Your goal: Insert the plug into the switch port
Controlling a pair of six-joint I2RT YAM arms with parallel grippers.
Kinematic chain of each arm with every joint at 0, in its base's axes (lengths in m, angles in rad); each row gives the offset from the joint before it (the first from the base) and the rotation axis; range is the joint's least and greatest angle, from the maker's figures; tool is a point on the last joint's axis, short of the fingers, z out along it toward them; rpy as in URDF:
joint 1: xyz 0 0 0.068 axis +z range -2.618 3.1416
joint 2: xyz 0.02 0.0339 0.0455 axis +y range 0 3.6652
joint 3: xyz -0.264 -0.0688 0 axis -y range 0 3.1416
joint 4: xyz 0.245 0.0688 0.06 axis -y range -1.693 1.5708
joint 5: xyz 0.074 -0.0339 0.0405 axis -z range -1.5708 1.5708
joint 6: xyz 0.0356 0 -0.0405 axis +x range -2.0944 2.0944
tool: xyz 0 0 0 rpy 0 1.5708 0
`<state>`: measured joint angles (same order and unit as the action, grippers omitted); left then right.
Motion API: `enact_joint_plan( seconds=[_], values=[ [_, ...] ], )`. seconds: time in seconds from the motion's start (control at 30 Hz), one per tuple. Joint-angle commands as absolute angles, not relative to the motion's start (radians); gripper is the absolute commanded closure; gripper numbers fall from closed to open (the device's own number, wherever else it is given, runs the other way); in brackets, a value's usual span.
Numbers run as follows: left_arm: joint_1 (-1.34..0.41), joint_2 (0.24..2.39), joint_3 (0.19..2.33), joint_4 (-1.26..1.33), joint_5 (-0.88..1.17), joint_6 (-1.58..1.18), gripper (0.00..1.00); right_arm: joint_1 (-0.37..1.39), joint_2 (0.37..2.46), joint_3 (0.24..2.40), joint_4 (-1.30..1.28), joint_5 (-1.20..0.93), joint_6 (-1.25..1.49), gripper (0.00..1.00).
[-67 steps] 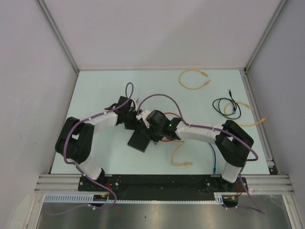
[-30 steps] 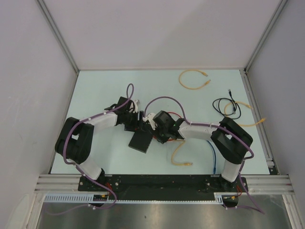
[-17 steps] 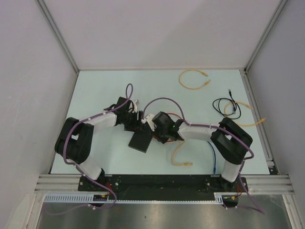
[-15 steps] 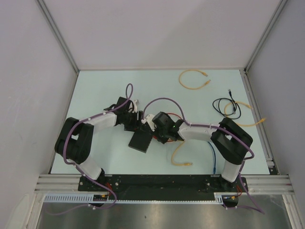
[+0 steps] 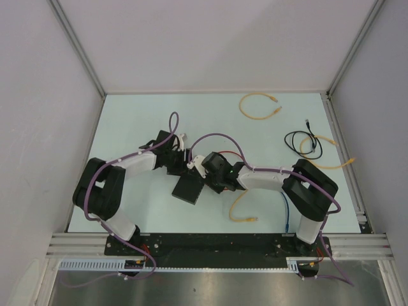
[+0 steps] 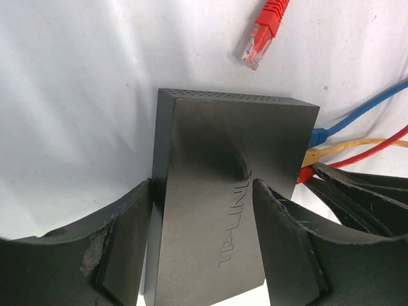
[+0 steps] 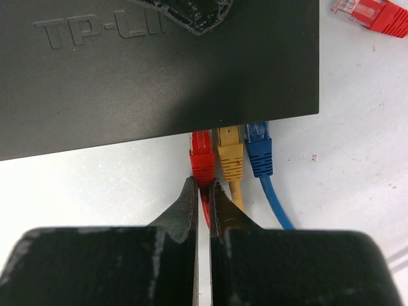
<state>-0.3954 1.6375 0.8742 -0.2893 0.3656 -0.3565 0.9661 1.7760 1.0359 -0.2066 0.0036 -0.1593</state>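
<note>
The switch is a flat black box lying on the table, seen under both wrists in the top view. My left gripper straddles its near end, one finger against each long side, part open. Red, yellow and blue plugs sit side by side in ports along its edge. The red plug is in the leftmost of these ports. My right gripper is shut on the red cable just behind that plug's boot, tips touching the boot. In the top view both grippers meet at the switch's far end, left gripper, right gripper.
A loose red plug lies on the table beyond the switch. A yellow cable loop and a black cable coil lie at the back right. The yellow cable and blue cable trail toward the near edge.
My right gripper has closed on the red cable and moved down a little. The left arm and the switch have hardly moved.
</note>
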Motion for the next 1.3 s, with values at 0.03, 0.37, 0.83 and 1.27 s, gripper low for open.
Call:
enact_joint_plan(
  seconds=[0.03,0.37,0.83,1.27],
  values=[
    [-0.498,1.623,0.812,-0.282,0.558,-0.417,0.34,1.002,1.689,1.118,0.169,-0.025,-0.149,1.0],
    [-0.541,1.615,0.804,-0.227,0.581,-0.472,0.35,1.012,1.704,1.197,0.199,-0.06,-0.118,1.0],
    [-0.589,1.58,0.767,-0.164,0.635,-0.534,0.36,1.045,1.766,1.212,0.334,-0.025,-0.064,1.0],
    [-0.431,1.643,0.982,-0.37,0.387,-0.322,0.33,1.06,1.822,1.201,0.08,0.072,0.038,0.94]
  ],
)
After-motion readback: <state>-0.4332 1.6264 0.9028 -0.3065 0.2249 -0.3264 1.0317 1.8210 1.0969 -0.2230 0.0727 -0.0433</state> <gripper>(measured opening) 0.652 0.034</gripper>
